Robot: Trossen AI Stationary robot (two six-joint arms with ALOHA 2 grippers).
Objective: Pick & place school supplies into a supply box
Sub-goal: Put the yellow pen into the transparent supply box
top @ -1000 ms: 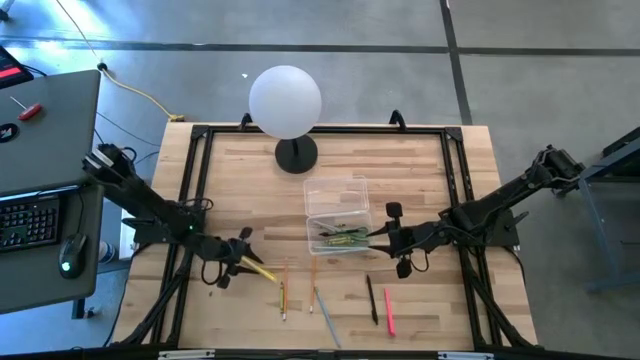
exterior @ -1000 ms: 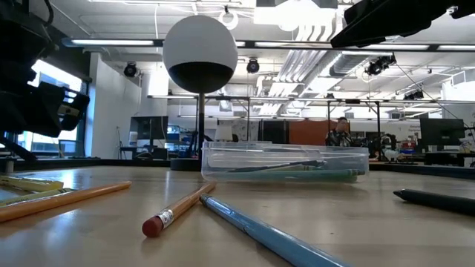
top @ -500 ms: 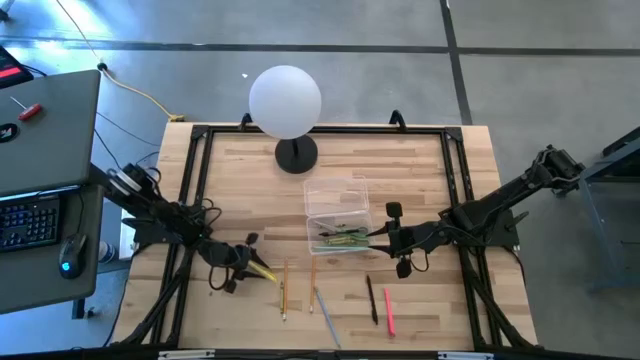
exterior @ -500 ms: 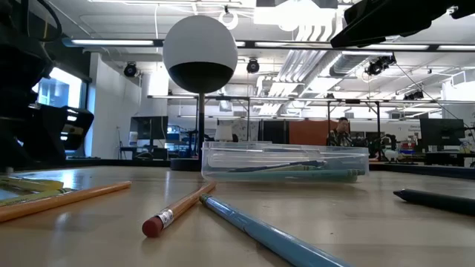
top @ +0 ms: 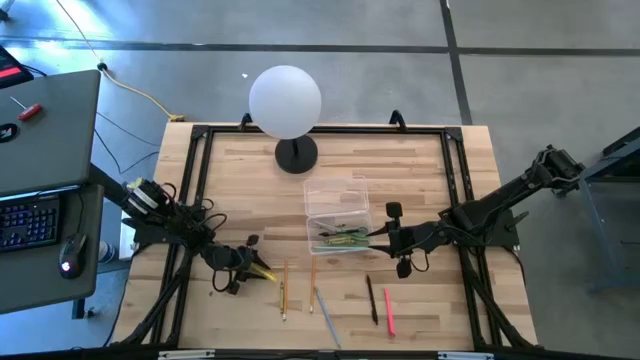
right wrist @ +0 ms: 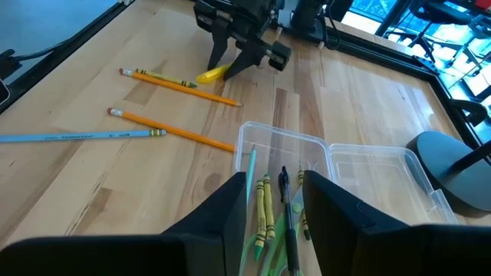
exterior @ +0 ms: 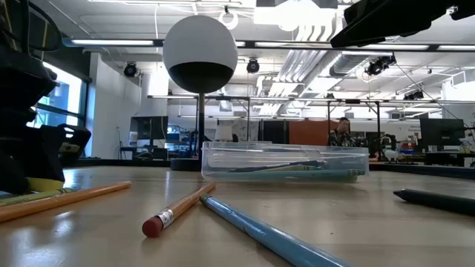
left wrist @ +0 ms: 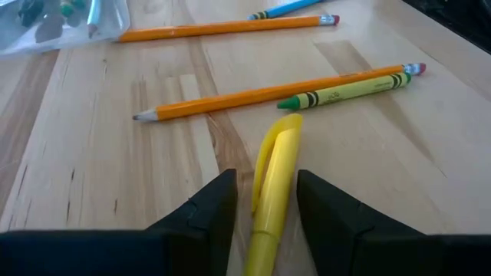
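Between the left gripper's (left wrist: 265, 201) parted fingers, a yellow pen (left wrist: 274, 180) on the table (left wrist: 92, 169), ungripped

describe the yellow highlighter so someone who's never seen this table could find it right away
Start at the white globe lamp at the table's back edge, then come forward to the left end effector near the front. The yellow highlighter lies between its open fingers. It is stubby, fat and plain yellow, unlike the thin orange pencils beside it.

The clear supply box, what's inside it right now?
Inside the supply box lie a few yellow-green crayons, a dark pen and a light blue pencil. The right gripper's fingers cover the near end, so anything there cannot be seen.
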